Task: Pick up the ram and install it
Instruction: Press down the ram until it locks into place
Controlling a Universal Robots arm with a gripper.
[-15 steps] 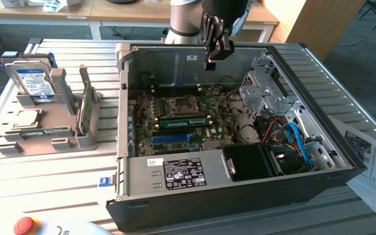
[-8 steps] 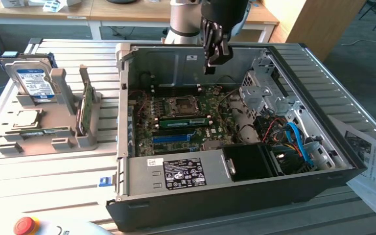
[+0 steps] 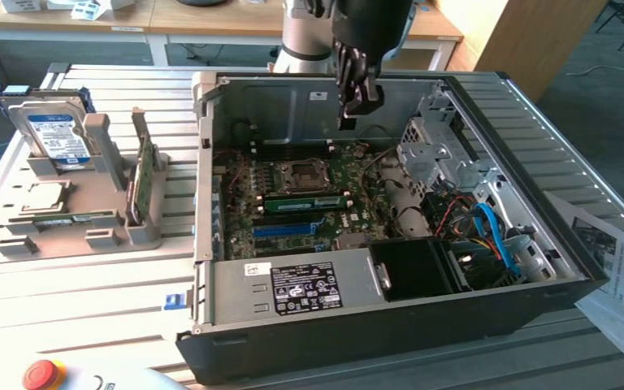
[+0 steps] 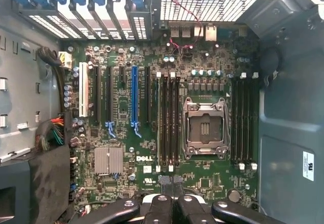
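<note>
In the exterior view the ram point(image 3: 303, 203), a long narrow green stick, stands on edge in a memory slot of the motherboard point(image 3: 290, 236), beside the CPU socket point(image 3: 296, 173). My gripper point(image 3: 350, 122) hangs above the back of the board, well clear of the ram and touching nothing. In the wrist view its black fingers point(image 4: 161, 206) are pressed together, so the gripper point(image 4: 172, 201) is shut and empty. It hovers over the memory slots point(image 4: 168, 120) next to the socket point(image 4: 205, 128). From straight above I cannot make out the ram in those slots.
The open black computer case point(image 3: 399, 325) holds a power supply point(image 3: 290, 288), a drive cage point(image 3: 431, 150) and blue cables point(image 3: 496, 236). On the exterior view's left, a grey holder point(image 3: 111, 203) carries a hard drive point(image 3: 58, 134), a taller green card point(image 3: 139, 175) and a CPU point(image 3: 41, 197). A red button point(image 3: 41, 374) is near the front.
</note>
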